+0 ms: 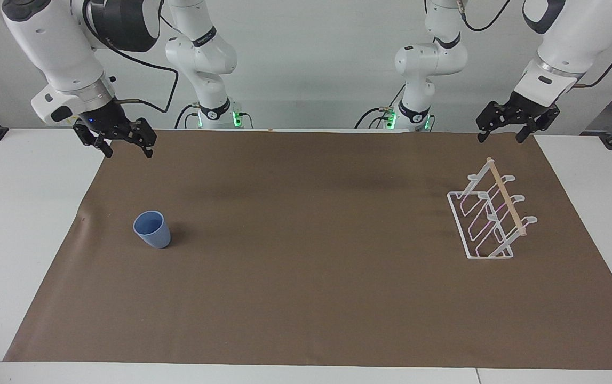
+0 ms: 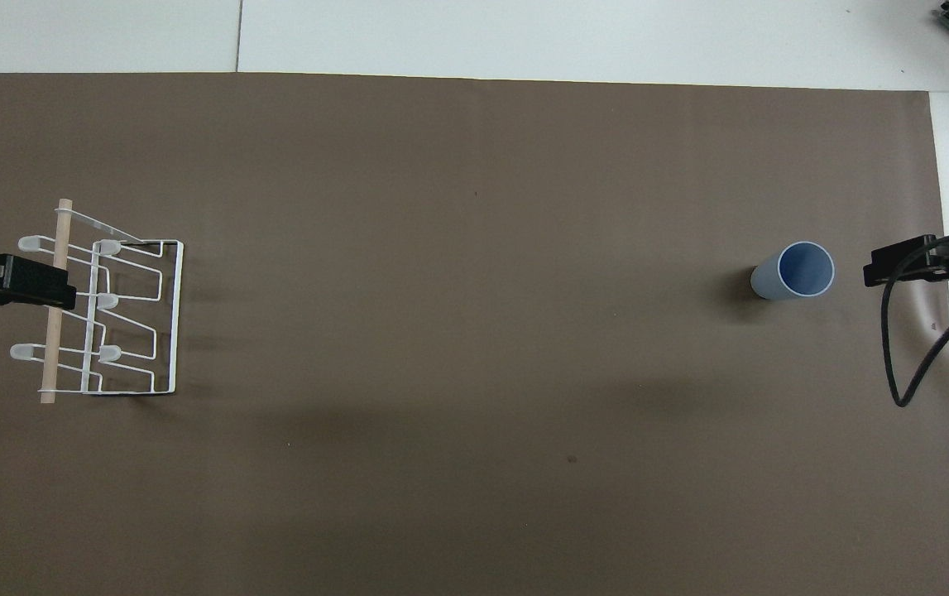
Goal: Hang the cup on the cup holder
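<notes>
Small light-blue tapered plastic cup (image 1: 152, 229) stands upright, mouth up, on the brown paper sheet (image 1: 306, 266) covering the counter (image 1: 17, 213), toward the right arm's end, roughly mid-depth. Small white wire cup holder w/ slanted looped prongs and a light wooden rod on top (image 1: 490, 213) sits well apart from it, toward the left arm's end.

Right pincer (image 1: 124, 145) hangs in the air over the sheet's edge at the right arm's end, fingers apart, nothing in them. Left pincer (image 1: 500, 133) likewise up, over the sheet's edge at the left arm's end close to the holder, fingers apart, empty; it waits.

Handling, as a judgement: cup prob. very light and stiff, thin-walled, matte so not too slick, not fragile. No handle, so take it across the body or pinch the rim wall, one finger inside and one outside. Taper toward the base means a grip low down could slide; higher up, nearer the rim, looks safer. Light squeeze is enough. Being light, it tips easily if nudged on approach. Must be turned mouth-down to go over a prong.
</notes>
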